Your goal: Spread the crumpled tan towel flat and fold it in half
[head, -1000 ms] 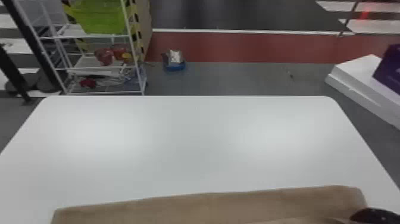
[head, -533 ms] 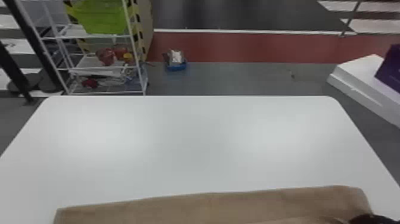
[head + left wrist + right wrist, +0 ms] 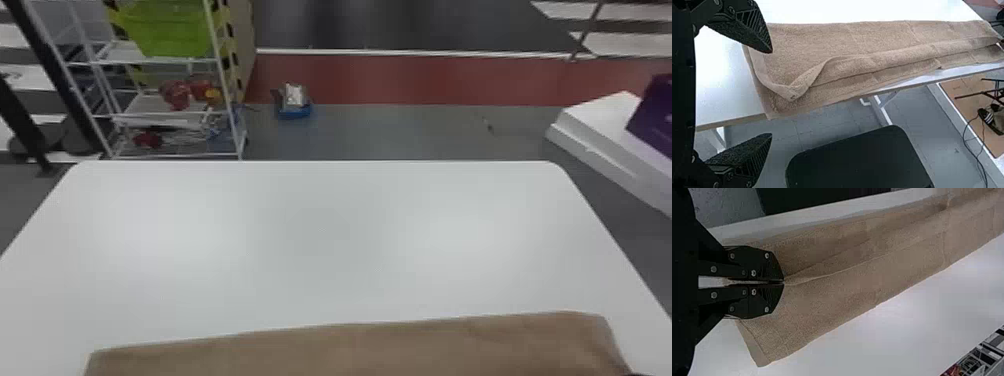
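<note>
I hold my right gripper [image 3: 645,374] low, pinching the towel [image 3: 350,350] near one end.
My left gripper [image 3: 770,94] hangs wide open, near the towel's other end.

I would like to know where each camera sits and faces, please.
Head view: on the head, facing forward and down over the white table and towel; a dark sliver, perhaps the right arm, lower right.
Left wrist view: on that wrist, looking across the towel past the open left gripper.
Right wrist view: on that wrist, facing along the towel past the right gripper, shut on it.
All share towel and table.
</note>
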